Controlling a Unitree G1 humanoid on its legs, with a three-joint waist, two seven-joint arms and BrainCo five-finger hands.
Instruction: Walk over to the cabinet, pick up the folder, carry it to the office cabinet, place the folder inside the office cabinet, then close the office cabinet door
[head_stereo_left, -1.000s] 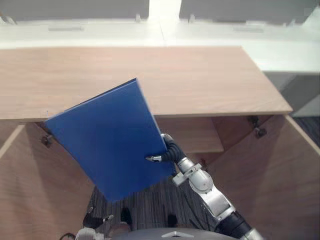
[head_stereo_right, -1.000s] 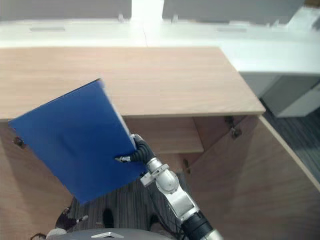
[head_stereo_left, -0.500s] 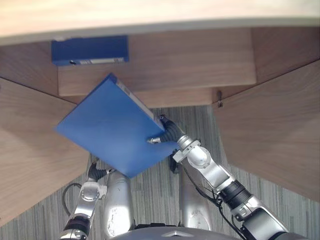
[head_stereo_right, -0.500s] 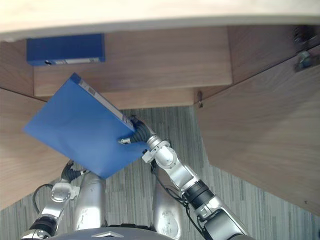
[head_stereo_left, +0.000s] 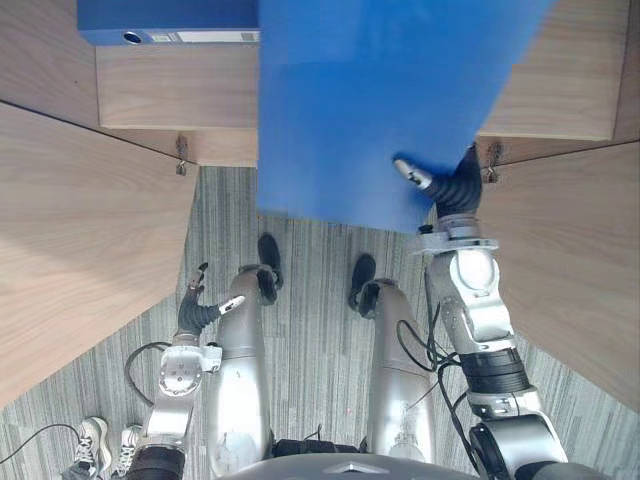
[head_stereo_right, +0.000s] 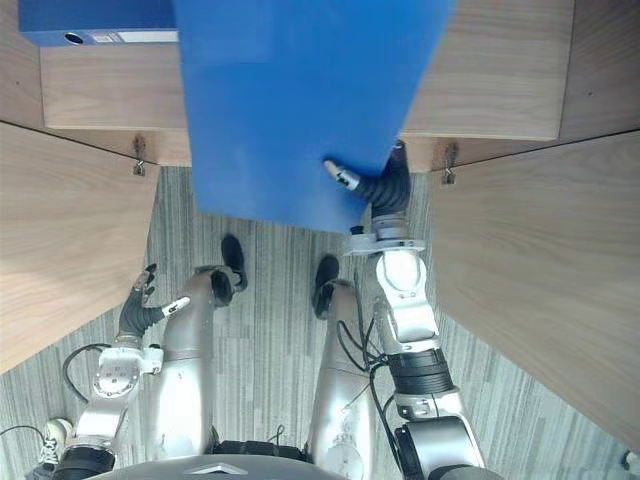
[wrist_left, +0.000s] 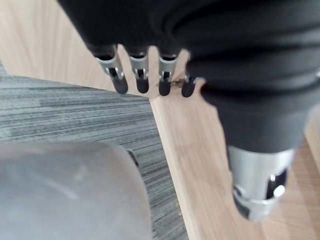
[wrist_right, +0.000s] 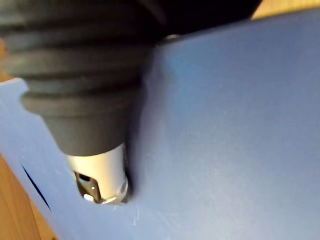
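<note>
While our right hand (head_stereo_left: 452, 192) pinches the folder (head_stereo_left: 380, 110) at its near edge, with the thumb (head_stereo_left: 412, 173) on the upper face and the other fingers hidden underneath, we hold the blue cover up flat before the open office cabinet (head_stereo_left: 560, 80), between its left door (head_stereo_left: 80, 230) and right door (head_stereo_left: 570, 270). Its far part covers the shelf (head_stereo_left: 170, 95) — we cannot tell whether they touch. On that shelf, far left, lies a second blue binder (head_stereo_left: 165, 20). Our left hand (head_stereo_left: 198, 312) hangs low near the left door, fingers (wrist_left: 140, 75) loosely straight, holding nothing — above grey striped carpet (head_stereo_left: 310, 300).
</note>
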